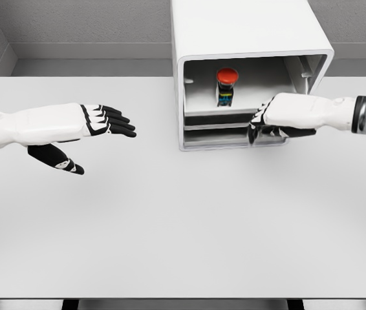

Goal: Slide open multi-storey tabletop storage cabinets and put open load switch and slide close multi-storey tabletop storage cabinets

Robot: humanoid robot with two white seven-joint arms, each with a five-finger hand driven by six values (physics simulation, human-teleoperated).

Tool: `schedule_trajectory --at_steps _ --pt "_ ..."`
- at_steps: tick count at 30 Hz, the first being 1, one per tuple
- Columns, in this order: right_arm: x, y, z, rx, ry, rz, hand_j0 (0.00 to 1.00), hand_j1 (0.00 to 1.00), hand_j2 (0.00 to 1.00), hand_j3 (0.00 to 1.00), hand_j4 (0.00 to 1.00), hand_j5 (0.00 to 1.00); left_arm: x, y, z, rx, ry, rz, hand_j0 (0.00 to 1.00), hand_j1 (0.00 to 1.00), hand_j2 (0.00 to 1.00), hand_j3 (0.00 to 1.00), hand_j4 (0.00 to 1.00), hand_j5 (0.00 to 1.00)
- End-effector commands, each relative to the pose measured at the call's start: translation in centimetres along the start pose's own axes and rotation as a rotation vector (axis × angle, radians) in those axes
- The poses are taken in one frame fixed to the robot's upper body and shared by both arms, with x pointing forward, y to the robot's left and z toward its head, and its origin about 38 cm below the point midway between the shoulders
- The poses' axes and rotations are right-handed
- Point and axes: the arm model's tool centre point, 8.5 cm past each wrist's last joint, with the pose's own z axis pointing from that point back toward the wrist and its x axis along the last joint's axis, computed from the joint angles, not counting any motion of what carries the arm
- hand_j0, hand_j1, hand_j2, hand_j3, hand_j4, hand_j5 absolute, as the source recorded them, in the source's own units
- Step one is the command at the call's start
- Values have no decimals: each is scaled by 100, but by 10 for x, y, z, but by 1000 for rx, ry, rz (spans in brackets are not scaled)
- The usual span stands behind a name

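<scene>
While left hand (99, 123) hovers spread, right hand (267, 124) grips cabinet (247, 39) drawer (215, 132); switch (227, 84) inside.

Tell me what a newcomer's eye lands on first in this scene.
First the red-capped switch, standing upright inside the upper compartment of the white cabinet at the back of the table. Next the right hand, at the cabinet's front by the lower drawer, fingers curled at its edge. The left hand hovers open over the table's left side, holding nothing.
</scene>
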Motion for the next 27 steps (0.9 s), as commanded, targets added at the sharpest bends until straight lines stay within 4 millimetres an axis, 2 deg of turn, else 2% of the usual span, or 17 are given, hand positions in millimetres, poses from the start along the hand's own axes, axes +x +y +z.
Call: schedule_trajectory --at_steps 1,5,10,13,14,15,17,20,23,27 --pt "-6 2 -2 -1 11 -23 48 48 48 48 48 48 0 1 0 4 0 6 100 100 100 100 100 100" --pt "-10 4 -2 5 24 -22 48 48 48 48 48 48 0 0 0 2 0 6 100 100 100 100 100 100" --pt "-4 6 -5 19 10 -8 49 49 49 49 49 49 0 0 1 3 1 8 100 100 100 100 100 100" --pt "18 2 -10 27 -50 36 52 52 52 52 52 52 0 1 1 4 1 7 100 100 100 100 100 100" --pt "21 2 -6 33 -51 44 55 55 55 55 55 55 0 1 1 6 1 5 100 100 100 100 100 100" --pt "21 2 -2 37 -47 50 62 62 62 62 62 62 0 1 1 4 1 5 100 100 100 100 100 100" --pt "22 5 10 42 -31 55 100 100 100 100 100 100 0 2 1 5 2 4 100 100 100 100 100 100" --pt "17 8 36 77 18 66 100 100 100 100 100 100 0 2 1 5 2 4 100 100 100 100 100 100" --pt "11 4 78 75 101 83 100 100 100 100 100 100 -2 3 10 -10 27 -3 100 100 100 100 100 100" --pt "10 5 84 85 115 82 100 100 100 100 100 100 -2 2 11 -12 29 -1 100 100 100 100 100 100"
